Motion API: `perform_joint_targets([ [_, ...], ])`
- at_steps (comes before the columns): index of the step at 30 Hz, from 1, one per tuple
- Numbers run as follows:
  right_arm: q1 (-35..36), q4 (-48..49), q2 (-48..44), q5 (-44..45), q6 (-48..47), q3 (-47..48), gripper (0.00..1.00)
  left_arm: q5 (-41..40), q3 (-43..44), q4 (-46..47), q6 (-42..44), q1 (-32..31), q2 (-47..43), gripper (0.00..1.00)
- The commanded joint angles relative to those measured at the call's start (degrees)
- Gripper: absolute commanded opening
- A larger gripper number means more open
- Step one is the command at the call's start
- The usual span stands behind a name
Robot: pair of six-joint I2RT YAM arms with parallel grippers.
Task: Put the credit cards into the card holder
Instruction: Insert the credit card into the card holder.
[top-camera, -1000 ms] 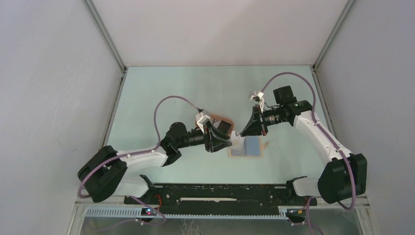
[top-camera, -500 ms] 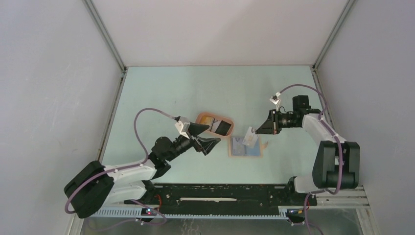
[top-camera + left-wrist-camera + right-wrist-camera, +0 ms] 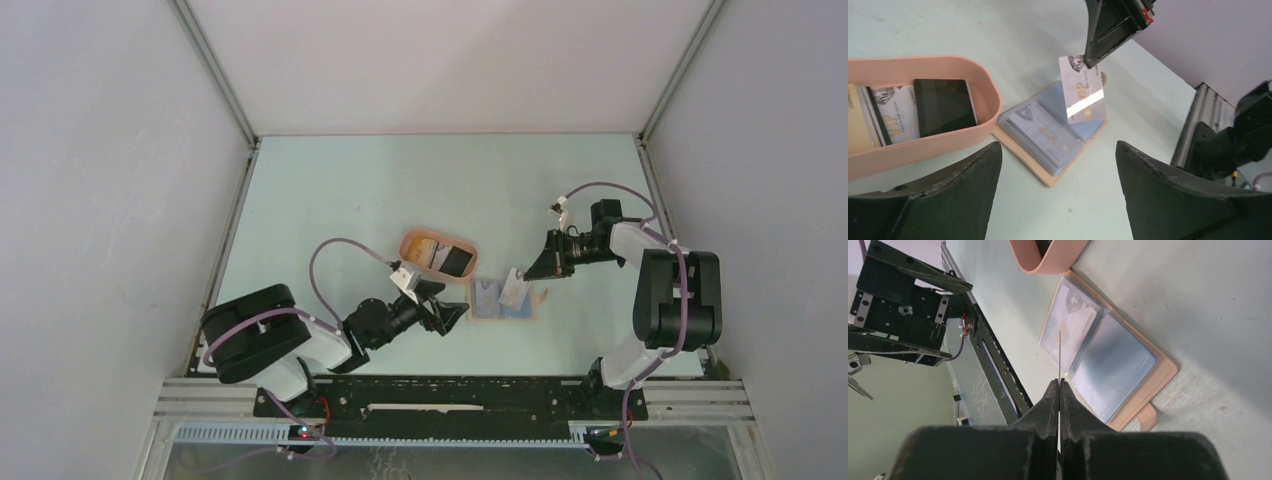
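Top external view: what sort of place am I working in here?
Probably a lab test cell, not a home or shop: plain grey panel walls in metal framing, a pale-green tabletop, and a black mounting rail at the near edge.

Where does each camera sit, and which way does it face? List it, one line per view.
Top external: above and behind the bases, facing down on the table; both arms, left tool and right tool show.
Left wrist: low, facing the card holder and peach tray; its open fingers frame the bottom.
Right wrist: looking down along shut fingers at the card holder.
Shared: both wrist views show the silver card in the right tool.
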Motion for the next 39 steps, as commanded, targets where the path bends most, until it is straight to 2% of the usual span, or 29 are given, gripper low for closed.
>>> perform_joint_targets([
  [1,-0.3,0.52,1.67,0.02,1.15,1.85,0.0,-13.79,-0.43,5.31,-2.79,-3.07,2.28,0.87],
  [5,-0.3,1.2,2.66,1.26,2.21,2.11,0.0,-19.71,-0.65,5.37,-7.3,-5.26,5.61,0.8],
  [12,-0.3,2.2,4.04,2.31,3.66,2.11,0.0,-23.6,1.58,5.41,-8.95,-7.37,11.43,0.8],
  [20,-0.3,2.42,5.81,1.44,4.16,2.19,0.0,-23.23,4.04,4.82,-10.91,-7.8,15.92,0.8],
  [39,1.89,2.51,7.44,5.24,5.46,3.06,0.0,-21.52,7.68,0.09,-12.53,-7.96,18.5,0.76],
])
